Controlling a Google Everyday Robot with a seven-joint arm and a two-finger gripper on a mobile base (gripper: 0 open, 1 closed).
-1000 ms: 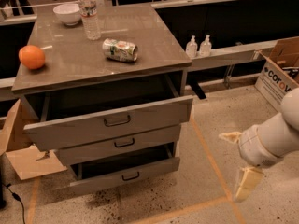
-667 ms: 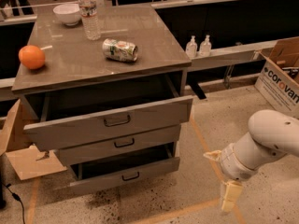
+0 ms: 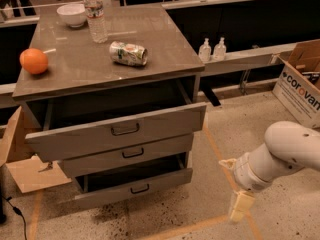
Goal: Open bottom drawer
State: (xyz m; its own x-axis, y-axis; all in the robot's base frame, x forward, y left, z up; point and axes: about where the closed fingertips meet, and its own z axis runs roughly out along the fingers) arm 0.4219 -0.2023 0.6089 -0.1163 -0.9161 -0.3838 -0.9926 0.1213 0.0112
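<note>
Find the bottom drawer (image 3: 112, 195) lowest of three in the grey cabinet (image 3: 165, 49), front panel standing forward of the middle drawer (image 3: 90, 163) with a dark gap above it (so already partway out, by the look). Note its dark loop handle (image 3: 140, 189) near panel centre, nothing touching it. See the top drawer (image 3: 165, 121) pulled well out too, overhanging both below. Locate the gripper (image 3: 232, 188) low at the right, above the speckled floor (image 3: 165, 219), well apart from the cabinet and pointing down; read the cream fingers (image 3: 242, 207) as spread, nothing between them. Judge the step in hand as approach or stand-off: no contact with the handle. Judge the task part done at best, remaining drawer travel unclear. Expect the next move to call for swinging left and low, under the top drawer's overhang, lining up on the handle, closing on it, then pulling straight out along the drawer's run. Watch that overhanging panel for a knock on the way in
</note>
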